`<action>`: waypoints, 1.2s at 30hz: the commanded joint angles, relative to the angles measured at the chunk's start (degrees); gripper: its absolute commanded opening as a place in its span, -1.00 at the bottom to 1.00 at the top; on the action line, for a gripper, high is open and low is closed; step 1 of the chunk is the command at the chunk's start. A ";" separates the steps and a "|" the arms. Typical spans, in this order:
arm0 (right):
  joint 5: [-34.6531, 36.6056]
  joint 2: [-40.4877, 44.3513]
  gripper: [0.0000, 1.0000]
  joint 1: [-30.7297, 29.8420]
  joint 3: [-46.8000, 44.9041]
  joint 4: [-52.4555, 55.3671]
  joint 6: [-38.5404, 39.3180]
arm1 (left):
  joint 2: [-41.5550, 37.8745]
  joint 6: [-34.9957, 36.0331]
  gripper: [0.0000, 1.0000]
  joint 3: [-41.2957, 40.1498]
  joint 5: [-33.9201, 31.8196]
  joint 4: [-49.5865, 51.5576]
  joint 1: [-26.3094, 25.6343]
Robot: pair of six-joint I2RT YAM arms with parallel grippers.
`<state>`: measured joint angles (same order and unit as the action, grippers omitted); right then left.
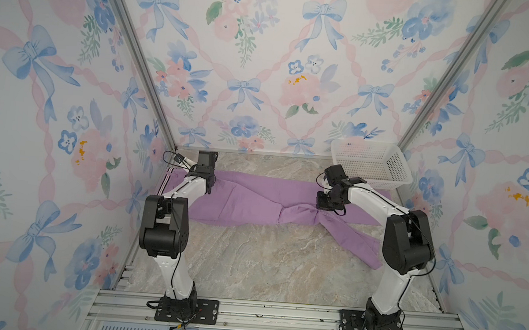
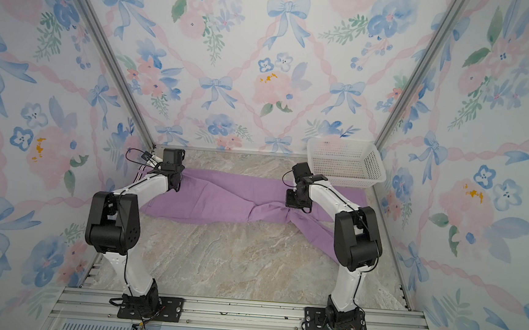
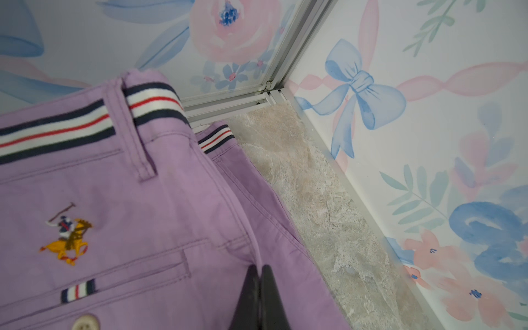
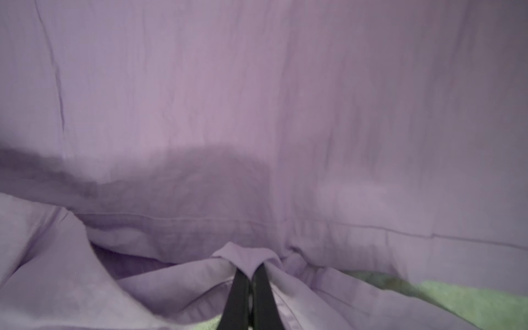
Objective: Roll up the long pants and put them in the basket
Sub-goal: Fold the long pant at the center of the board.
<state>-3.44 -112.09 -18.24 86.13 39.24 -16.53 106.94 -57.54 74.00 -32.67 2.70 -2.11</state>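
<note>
The long pants (image 1: 248, 196) (image 2: 216, 197) lie spread across the back of the marble table, lilac, with the striped waistband (image 3: 57, 125) at the left. One leg runs right along the back; the other bends toward the front right. My left gripper (image 3: 260, 268) (image 1: 211, 184) is shut on a raised ridge of fabric just below the waistband, near the back pocket and the embroidered logo (image 3: 67, 237). My right gripper (image 4: 251, 271) (image 1: 325, 205) is shut on a pinched fold where the front leg bends. Lilac cloth (image 4: 257, 114) fills the right wrist view.
A white perforated basket (image 1: 371, 163) (image 2: 346, 162) stands at the back right corner, just behind the right arm. Flower-patterned walls close in the table on three sides. The waistband end lies close to the back left corner post (image 3: 274, 85).
</note>
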 commanded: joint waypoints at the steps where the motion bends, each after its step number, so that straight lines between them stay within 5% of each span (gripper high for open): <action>1: -2.72 -5.48 -1.00 0.92 7.38 0.54 3.26 | 2.41 2.03 -1.00 3.23 -2.03 -0.18 -0.18; 12: -4.19 -12.94 -1.00 2.67 17.57 2.15 4.66 | 4.76 4.00 -1.00 6.62 -6.38 -0.22 0.39; 20: -5.18 -17.99 -1.00 4.09 21.58 2.25 5.69 | 13.48 6.21 -1.00 13.35 -7.15 0.07 0.88; 36: -4.60 -18.29 -1.00 4.53 20.47 -1.96 6.66 | 14.88 6.00 -1.00 14.71 -13.39 0.34 1.83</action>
<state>-8.38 -131.20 -14.28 106.87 38.98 -10.85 122.28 -52.47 87.55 -43.33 2.85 -1.34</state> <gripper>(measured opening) 0.048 0.045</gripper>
